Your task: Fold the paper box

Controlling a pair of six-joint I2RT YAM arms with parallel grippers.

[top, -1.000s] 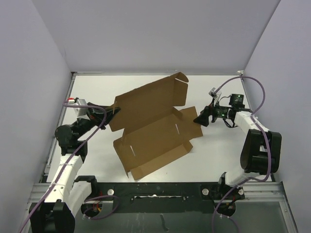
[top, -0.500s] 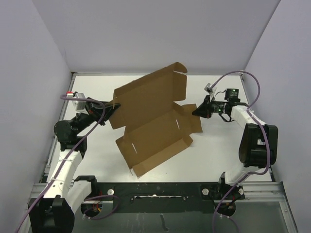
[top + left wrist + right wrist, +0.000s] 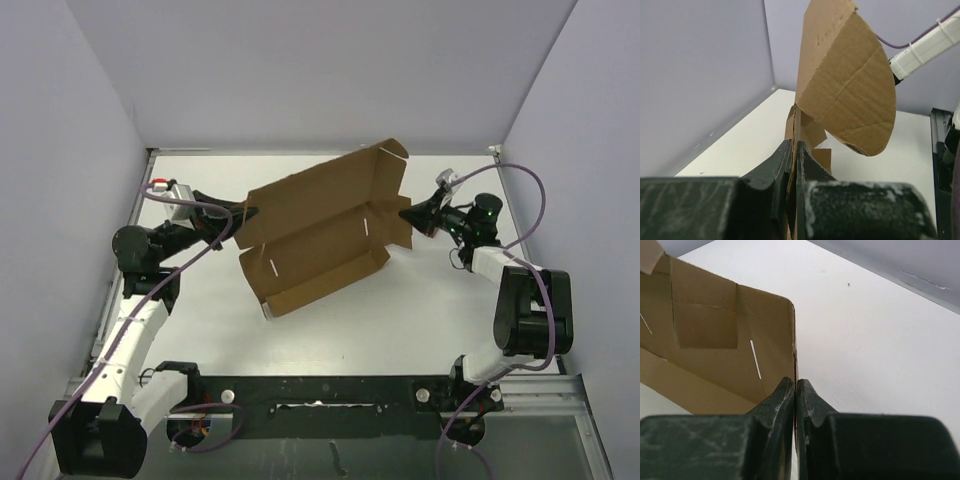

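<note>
A: Claws?
B: My left claw (image 3: 794, 146) is clamped shut on the left edge of the paper box (image 3: 320, 235). My right claw (image 3: 795, 383) pinches its right end. The box sits tilted between them, mid worktop (image 3: 430, 310).
A: Step?
B: Mid-fold, I reckon, walls half-raised. Next I'd swing the back panel (image 3: 320, 195) over without tearing it.
A: Unclear?
B: The rounded flap (image 3: 850, 90) blocks my left wrist view. Can't tell if the low corner touches down.

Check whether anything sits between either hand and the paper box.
Nothing visible does. The left hand is shut on the left edge of the paper box, and the right hand is shut on its right wall, both directly on the cardboard.
</note>
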